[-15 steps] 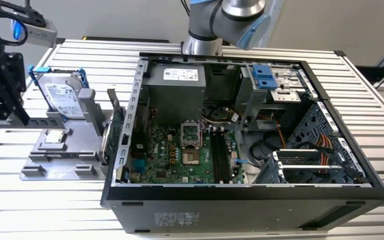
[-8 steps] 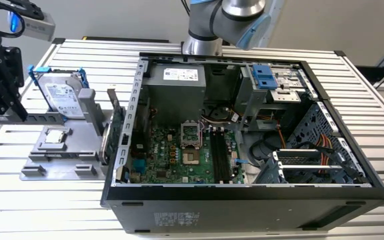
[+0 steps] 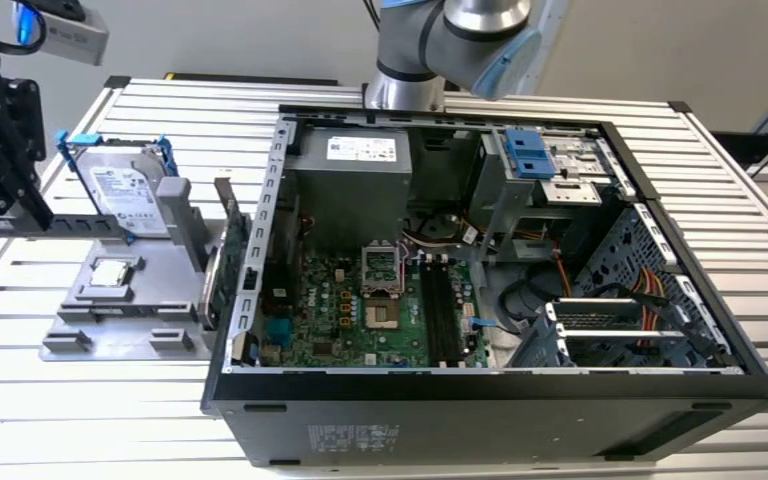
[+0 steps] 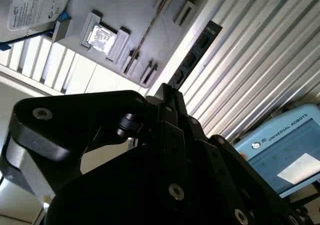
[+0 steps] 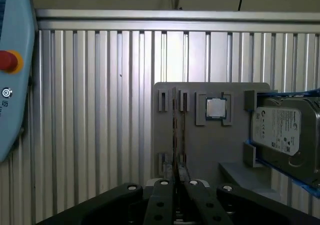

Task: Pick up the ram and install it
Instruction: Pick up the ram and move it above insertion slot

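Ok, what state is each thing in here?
ram: held in the air, clear of the tray.
gripper: shut on the ram.
computer case: lying on its side, open.
hard drive: standing on edge in the tray.
processor: lying flat in the tray.

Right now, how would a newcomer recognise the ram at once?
On the ribbed metal table lies a grey holder plate. The ram stands on edge in its slots, with the square silver chip between it and the hard drive. Unlike those two, it is a long, very thin strip.
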